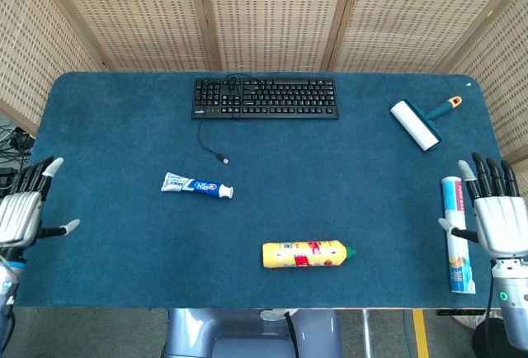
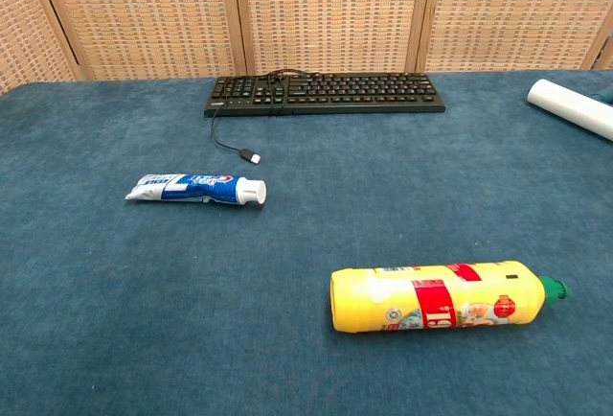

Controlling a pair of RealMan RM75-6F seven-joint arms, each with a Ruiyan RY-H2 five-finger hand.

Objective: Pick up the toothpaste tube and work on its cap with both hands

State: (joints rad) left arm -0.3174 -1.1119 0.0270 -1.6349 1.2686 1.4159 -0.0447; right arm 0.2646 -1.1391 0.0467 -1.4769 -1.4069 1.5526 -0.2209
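Observation:
The blue and white toothpaste tube (image 1: 196, 186) (image 2: 194, 188) lies flat on the blue table, its white cap (image 1: 227, 191) (image 2: 253, 192) pointing right. My left hand (image 1: 23, 210) is at the table's left edge, far from the tube, fingers spread and holding nothing. My right hand (image 1: 497, 217) is at the right edge, also spread and empty. Neither hand shows in the chest view.
A yellow bottle (image 1: 307, 253) (image 2: 437, 295) lies near the front middle. A black keyboard (image 1: 265, 97) (image 2: 324, 92) sits at the back, its cable plug (image 1: 224, 159) near the tube. A lint roller (image 1: 417, 124) lies back right. Another tube (image 1: 456, 233) lies beside my right hand.

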